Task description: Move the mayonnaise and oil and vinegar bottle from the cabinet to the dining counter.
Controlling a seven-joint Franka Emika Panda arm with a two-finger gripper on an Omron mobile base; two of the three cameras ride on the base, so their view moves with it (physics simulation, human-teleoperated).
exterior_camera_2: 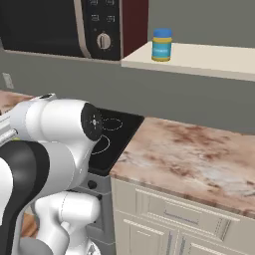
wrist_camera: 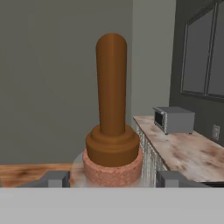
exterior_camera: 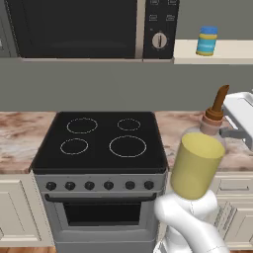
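The oil and vinegar bottle [exterior_camera: 197,165], yellow-olive with a brown stopper [wrist_camera: 111,109], hangs tilted in the air in front of the right end of the stove. My gripper [exterior_camera: 228,131] is shut on its neck. In the hand view the stopper stands between the two finger tips of the gripper [wrist_camera: 113,179]. The mayonnaise [exterior_camera: 206,41], a small jar with a blue lid, stands upright on the beige cabinet shelf [exterior_camera: 232,52] next to the microwave. In the right base view the mayonnaise [exterior_camera_2: 162,45] stands near the left end of the cabinet shelf [exterior_camera_2: 209,57]. The dining counter is out of view.
A black stove [exterior_camera: 101,141] sits below the black microwave [exterior_camera: 94,29], with a marble worktop [exterior_camera_2: 184,154] to its right over cream cupboards. The hand view looks along another worktop [wrist_camera: 183,151] that carries a grey toaster oven [wrist_camera: 174,119]. My white arm [exterior_camera_2: 55,149] fills the lower left of the right base view.
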